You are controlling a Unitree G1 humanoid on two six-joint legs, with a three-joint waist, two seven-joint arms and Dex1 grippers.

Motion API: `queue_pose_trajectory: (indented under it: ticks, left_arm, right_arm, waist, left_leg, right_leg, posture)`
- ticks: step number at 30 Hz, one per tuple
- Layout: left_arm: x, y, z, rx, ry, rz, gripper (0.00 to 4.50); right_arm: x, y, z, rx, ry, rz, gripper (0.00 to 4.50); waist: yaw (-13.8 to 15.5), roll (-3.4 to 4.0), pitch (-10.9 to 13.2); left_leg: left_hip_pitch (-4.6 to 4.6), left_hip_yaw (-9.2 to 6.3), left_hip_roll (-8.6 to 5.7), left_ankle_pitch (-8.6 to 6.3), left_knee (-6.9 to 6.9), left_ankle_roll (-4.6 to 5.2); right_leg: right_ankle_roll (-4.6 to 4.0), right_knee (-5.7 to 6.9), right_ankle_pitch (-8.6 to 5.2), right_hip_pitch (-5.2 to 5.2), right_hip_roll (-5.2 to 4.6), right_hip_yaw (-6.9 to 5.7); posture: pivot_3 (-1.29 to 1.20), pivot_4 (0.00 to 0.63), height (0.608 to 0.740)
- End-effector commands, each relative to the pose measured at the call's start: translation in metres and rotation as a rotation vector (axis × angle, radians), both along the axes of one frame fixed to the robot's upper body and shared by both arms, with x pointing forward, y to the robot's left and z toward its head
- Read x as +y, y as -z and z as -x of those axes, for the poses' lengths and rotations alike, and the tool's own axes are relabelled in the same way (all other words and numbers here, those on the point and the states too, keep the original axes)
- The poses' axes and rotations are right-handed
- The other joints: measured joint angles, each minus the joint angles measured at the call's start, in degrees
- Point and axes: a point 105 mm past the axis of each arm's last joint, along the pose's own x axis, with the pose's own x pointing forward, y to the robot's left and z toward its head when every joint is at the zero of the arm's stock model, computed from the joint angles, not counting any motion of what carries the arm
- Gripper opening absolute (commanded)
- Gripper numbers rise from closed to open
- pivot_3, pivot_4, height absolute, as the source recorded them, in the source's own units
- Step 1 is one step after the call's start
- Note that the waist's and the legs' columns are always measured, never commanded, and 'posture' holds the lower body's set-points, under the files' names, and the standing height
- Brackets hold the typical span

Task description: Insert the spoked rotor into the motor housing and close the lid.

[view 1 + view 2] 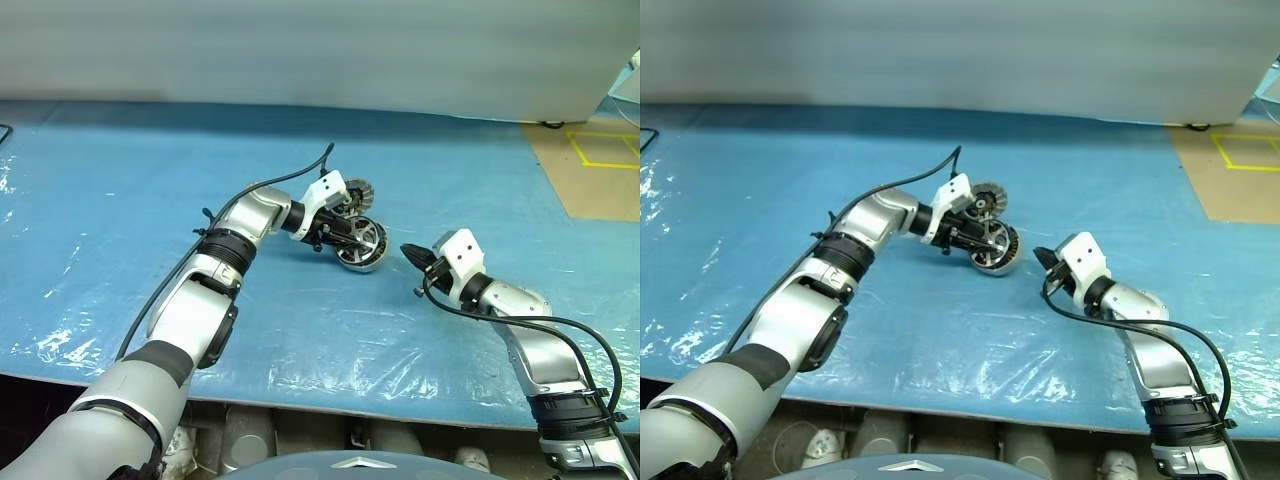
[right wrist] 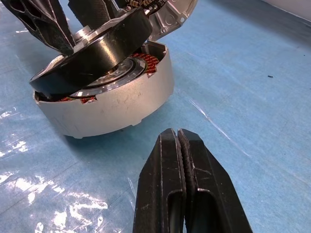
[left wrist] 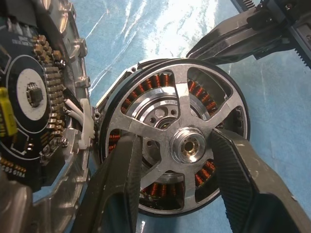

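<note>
The silver motor housing (image 2: pixel 112 109) with copper windings lies on the blue table, just ahead of my right gripper (image 2: pixel 181 141), which is shut and empty a short way from its wall. The dark spoked rotor (image 3: pixel 189 145) sits tilted in the housing's mouth, one side raised above the rim. My left gripper (image 1: pixel 345 232) is shut on the rotor, its fingers (image 3: pixel 121 184) reaching through the gaps on either side of the hub. The lid (image 1: pixel 357 192) stands on edge just behind the housing, its inner face carrying a black circuit board (image 3: pixel 29 92) and joined to the housing by white wires.
The blue plastic-covered table (image 1: pixel 120 200) stretches wide to the left and behind the parts. Its front edge (image 1: pixel 330 390) runs close below my arms. A brown patch with yellow tape (image 1: pixel 600 150) lies at the table's far right corner.
</note>
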Motion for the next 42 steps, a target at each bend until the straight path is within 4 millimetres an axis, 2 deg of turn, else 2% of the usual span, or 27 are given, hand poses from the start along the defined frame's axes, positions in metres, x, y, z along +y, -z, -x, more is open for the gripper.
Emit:
queue_pose_trajectory:
  ticks: [1, 2, 3, 9, 12, 17, 20, 27, 31, 34, 37, 39, 42]
  left_arm:
    - [-0.002, -0.003, 0.005, -0.009, 0.047, -0.001, 1.8]
    - [-0.002, -0.004, 0.005, -0.011, 0.049, 0.001, 1.8]
    - [-0.002, -0.004, 0.005, -0.014, 0.049, 0.002, 2.52]
    - [-0.002, -0.01, -0.003, -0.065, 0.003, 0.004, 4.47]
    - [-0.003, -0.016, -0.004, -0.073, 0.005, 0.022, 4.47]
    - [-0.007, -0.043, -0.003, -0.079, -0.003, 0.191, 4.47]
    - [-0.005, -0.044, 0.003, -0.045, -0.006, 0.269, 3.87]
    - [-0.006, -0.027, 0.024, -0.001, -0.029, 0.337, 1.4]
    - [-0.011, -0.02, 0.019, -0.065, -0.132, 0.35, 0.04]
    - [-0.016, -0.023, 0.012, -0.131, -0.189, 0.383, 0.04]
    - [-0.022, -0.022, 0.011, -0.121, -0.197, 0.401, 0.04]
    - [-0.024, -0.012, 0.01, -0.12, -0.207, 0.361, 0.04]
    - [-0.025, 0.014, 0.008, -0.158, -0.225, 0.242, 0.04]
  right_arm:
    - [0.001, -0.009, -0.002, -0.044, -0.011, 0.007, 0.0]
    - [0.002, -0.01, -0.002, -0.046, -0.012, 0.006, 0.0]
    - [0.002, -0.01, -0.002, -0.047, -0.014, 0.005, 0.0]
    - [0.003, -0.01, -0.002, -0.049, -0.015, 0.004, 0.0]
    - [0.003, -0.01, -0.002, -0.049, -0.015, 0.004, 0.0]
    - [0.001, -0.009, -0.002, -0.048, -0.009, 0.006, 0.0]
    - [0.0, -0.011, -0.002, -0.059, -0.002, -0.001, 0.0]
    - [0.0, -0.016, 0.0, -0.074, -0.012, -0.031, 0.0]
    - [0.001, -0.019, -0.001, -0.083, -0.018, -0.033, 0.0]
    - [0.002, -0.022, -0.002, -0.091, -0.025, -0.035, 0.0]
    - [0.003, -0.022, -0.002, -0.093, -0.028, -0.034, 0.0]
    - [0.003, -0.023, -0.002, -0.095, -0.028, -0.033, 0.0]
    - [0.003, -0.025, -0.001, -0.1, -0.029, -0.035, 0.0]
  waist:
    - [0.0, 0.0, 0.0]
    - [0.0, 0.0, 0.0]
    - [0.0, 0.0, 0.0]
    - [0.1, 0.01, 0.0]
    - [0.0, 0.01, 0.0]
    - [0.1, 0.01, 0.0]
    - [0.1, 0.02, 0.0]
    - [-0.1, 0.06, 0.0]
    - [0.1, 0.06, 0.0]
    - [0.0, 0.06, 0.0]
    - [0.0, 0.06, 0.0]
    - [-0.2, 0.07, 0.0]
    - [-0.2, 0.09, 0.0]
  left_leg:
    - [0.0, 0.0, 0.0, 0.0, 0.0, 0.0]
    - [0.0, 0.0, 0.0, 0.0, 0.0, 0.0]
    - [0.0, 0.0, 0.0, 0.0, 0.0, 0.0]
    - [-0.01, 0.0, -0.01, 0.0, 0.02, 0.0]
    - [-0.01, 0.0, -0.01, 0.0, 0.02, 0.0]
    - [-0.02, 0.0, -0.01, 0.0, 0.02, 0.0]
    - [-0.04, 0.0, -0.01, 0.0, 0.02, 0.0]
    - [-0.04, 0.01, 0.02, 0.0, -0.02, 0.02]
    - [-0.07, 0.01, 0.02, 0.0, 0.03, 0.03]
    - [-0.09, 0.01, 0.02, 0.0, 0.09, 0.04]
    - [-0.09, 0.02, 0.02, 0.0, 0.1, 0.04]
    - [-0.07, 0.02, 0.02, 0.0, 0.1, 0.04]
    - [-0.05, 0.02, 0.02, 0.0, 0.08, 0.04]
  right_leg:
    - [0.0, 0.0, 0.0, 0.0, 0.0, 0.0]
    - [0.0, 0.0, 0.0, 0.0, 0.0, 0.0]
    - [0.0, 0.0, 0.0, 0.0, 0.0, 0.0]
    - [0.0, -0.01, 0.0, 0.01, -0.01, -0.01]
    - [-0.02, -0.01, -0.01, 0.01, -0.01, -0.01]
    - [-0.02, -0.01, -0.01, 0.0, -0.01, -0.01]
    - [-0.02, -0.02, -0.01, 0.0, -0.01, -0.02]
    - [-0.11, -0.03, -0.06, -0.02, 0.0, -0.02]
    - [-0.13, -0.04, -0.07, -0.02, -0.01, -0.02]
    - [-0.13, -0.07, -0.08, -0.01, -0.01, -0.01]
    - [-0.12, -0.07, -0.07, -0.01, -0.01, -0.01]
    - [-0.12, -0.06, -0.07, -0.01, 0.0, 0.0]
    - [-0.09, -0.06, -0.05, -0.02, 0.01, 0.01]
  posture:
    - [0.0, 0.15, 0.74]
    - [0.0, 0.15, 0.74]
    - [0.0, 0.15, 0.74]
    - [0.0, 0.15, 0.74]
    - [0.0, 0.15, 0.74]
    - [0.0, 0.15, 0.74]
    - [0.0, 0.15, 0.74]
    - [0.0, 0.15, 0.74]
    - [0.0, 0.15, 0.74]
    - [0.0, 0.15, 0.74]
    - [0.0, 0.15, 0.74]
    - [0.0, 0.15, 0.74]
    - [0.0, 0.15, 0.74]
